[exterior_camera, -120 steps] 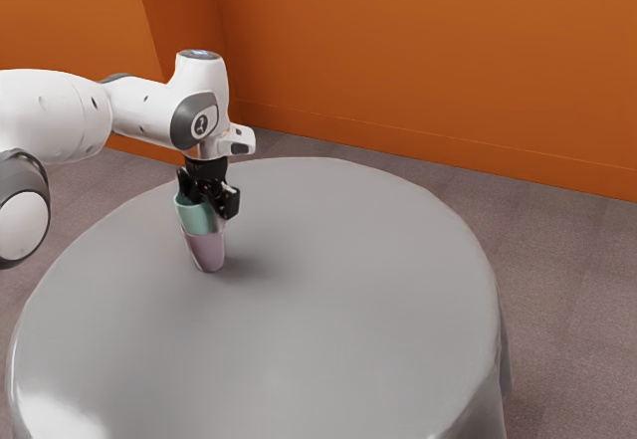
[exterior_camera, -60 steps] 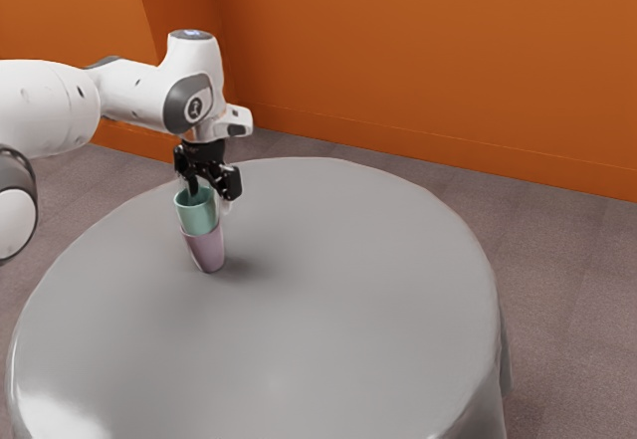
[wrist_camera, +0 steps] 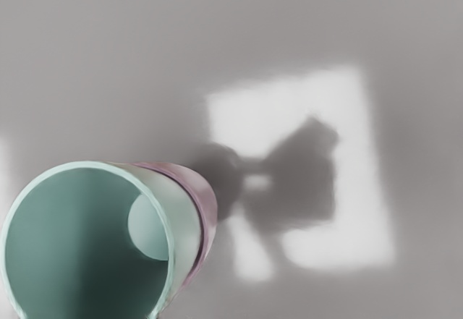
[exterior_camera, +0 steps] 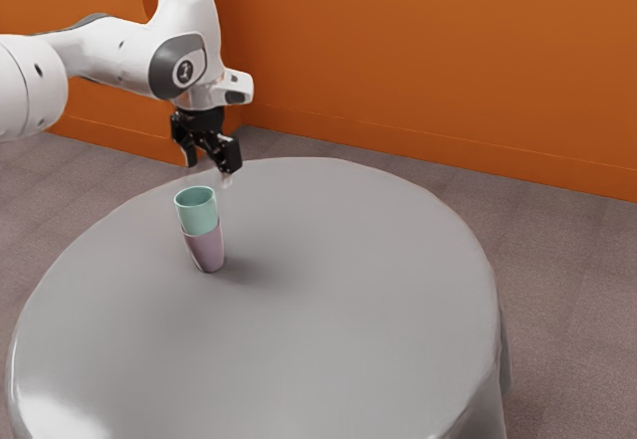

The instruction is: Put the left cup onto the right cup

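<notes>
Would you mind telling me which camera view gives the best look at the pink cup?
The exterior view: the pink cup shows its side wall from the table up to the green cup nested in it. In the wrist view, looking from above, the green cup covers it, leaving a pink sliver.

The green cup (exterior_camera: pixel 195 210) is a plain pale mint, a darker teal inside than out. The pink cup (exterior_camera: pixel 208 250) is a dusty mauve with no pattern, and from the wrist view it shows as a thin pink band round the green one. The table (exterior_camera: pixel 378 300) is a flat mid grey, paler and shinier along its near edge; beside the cups it carries a whitish square of light crossed by a dark grey shadow. The gripper (exterior_camera: pixel 210 167) is black, the arm (exterior_camera: pixel 109 46) white with grey joint caps. The wall (exterior_camera: pixel 448 51) is a strong plain orange, the floor (exterior_camera: pixel 567 260) a speckled grey-brown
</notes>
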Available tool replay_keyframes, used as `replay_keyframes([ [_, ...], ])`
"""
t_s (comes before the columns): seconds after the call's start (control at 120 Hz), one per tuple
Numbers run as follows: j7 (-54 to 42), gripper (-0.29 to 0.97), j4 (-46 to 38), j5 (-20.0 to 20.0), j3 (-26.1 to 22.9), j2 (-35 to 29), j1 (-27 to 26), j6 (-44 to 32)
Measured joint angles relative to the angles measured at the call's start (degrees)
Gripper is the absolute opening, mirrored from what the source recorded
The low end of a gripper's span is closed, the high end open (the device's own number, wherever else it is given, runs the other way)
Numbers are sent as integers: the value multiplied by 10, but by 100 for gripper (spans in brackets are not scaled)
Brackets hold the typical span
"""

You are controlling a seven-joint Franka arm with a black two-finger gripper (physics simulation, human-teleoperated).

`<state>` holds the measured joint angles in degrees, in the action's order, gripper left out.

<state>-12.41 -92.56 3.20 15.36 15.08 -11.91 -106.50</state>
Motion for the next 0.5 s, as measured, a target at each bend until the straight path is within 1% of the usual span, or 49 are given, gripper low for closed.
replay_keyframes([
  [0.108,11,68,3,-5,-5,-17,-10,34],
  [0.308,26,68,8,-43,-9,-38,-12,84],
  [0.5,37,68,8,-47,-15,-70,-14,103],
])
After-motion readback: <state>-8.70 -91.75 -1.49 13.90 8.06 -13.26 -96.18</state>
